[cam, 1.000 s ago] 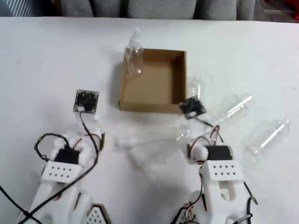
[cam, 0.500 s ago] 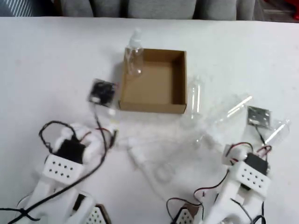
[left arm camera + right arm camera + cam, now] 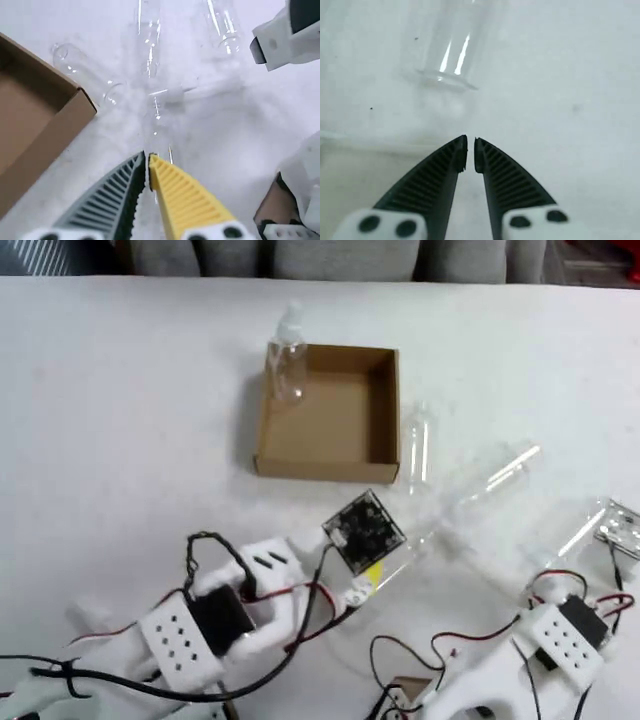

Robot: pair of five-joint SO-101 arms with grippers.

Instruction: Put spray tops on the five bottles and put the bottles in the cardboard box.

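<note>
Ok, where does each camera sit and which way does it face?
High view: fixed above the table, looking down on the cardboard box, loose bottles, left arm and right arm.
Left wrist view: on the left arm's wrist, looking along its grey and yellow jaws toward the box's corner and loose bottles.
Right wrist view: on the right arm's wrist, looking past its black jaws at a clear bottle on the table.
High and left wrist views share the box's corner and the bottle beside it.

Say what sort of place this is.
Probably a robotics lab or hobby bench indoors: a white table, the left arm and right arm with bare wiring, and grey cushions behind.
</note>
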